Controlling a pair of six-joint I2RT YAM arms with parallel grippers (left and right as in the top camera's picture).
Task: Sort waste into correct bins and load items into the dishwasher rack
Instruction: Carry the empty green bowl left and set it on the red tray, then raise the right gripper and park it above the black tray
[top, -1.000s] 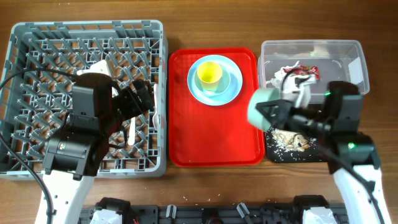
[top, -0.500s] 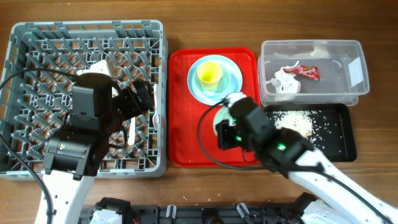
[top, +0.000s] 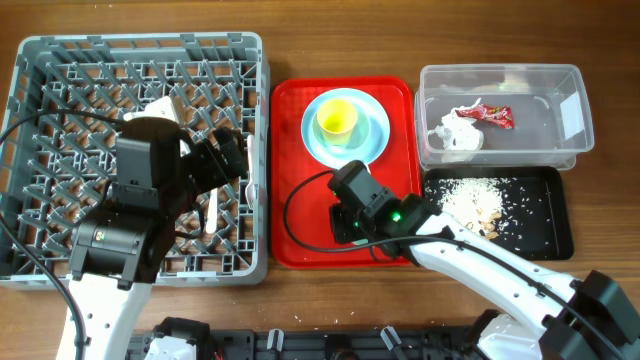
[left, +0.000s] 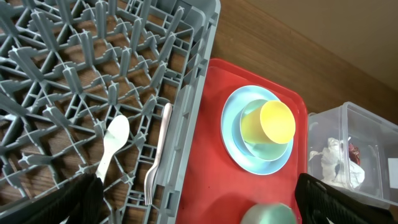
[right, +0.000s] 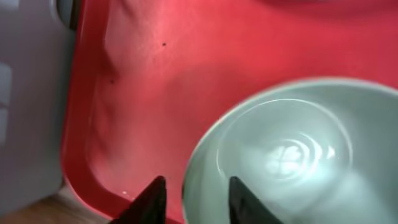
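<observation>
The large square grey plastic rack (top: 140, 42), a lattice of upright pegs, fills the left of the brown wooden bench (top: 340, 40). Its right wall runs just beside the raised lip of the flat red plastic tray (top: 295, 190), whose front left corner lies bare and smooth. To the right, the clear rectangular plastic tub (top: 572, 105) stands just behind the shallow black rectangular tray (top: 545, 225).

The left tool (left: 199, 193) hangs over the rack's right side, fingers spread wide with nothing between them. The right tool (right: 193, 199) is low over the tray's front. Its fingers are parted astride the rim of the glossy pale green round bowl (right: 280, 155), one inside and one outside.

At the back of the tray, the light blue round plate (top: 377, 140) carries the pale blue bowl (left: 267, 148) and the small yellow cup (top: 337, 118).

The white plastic spoon (left: 112, 140) and white plastic fork (left: 158, 149) lie among the pegs near the rack's right wall. The crumpled white paper wad (top: 455, 135) and red wrapper bit (top: 495, 117) are in the tub. Loose beige crumbs (top: 470, 195) are scattered in the black tray.
</observation>
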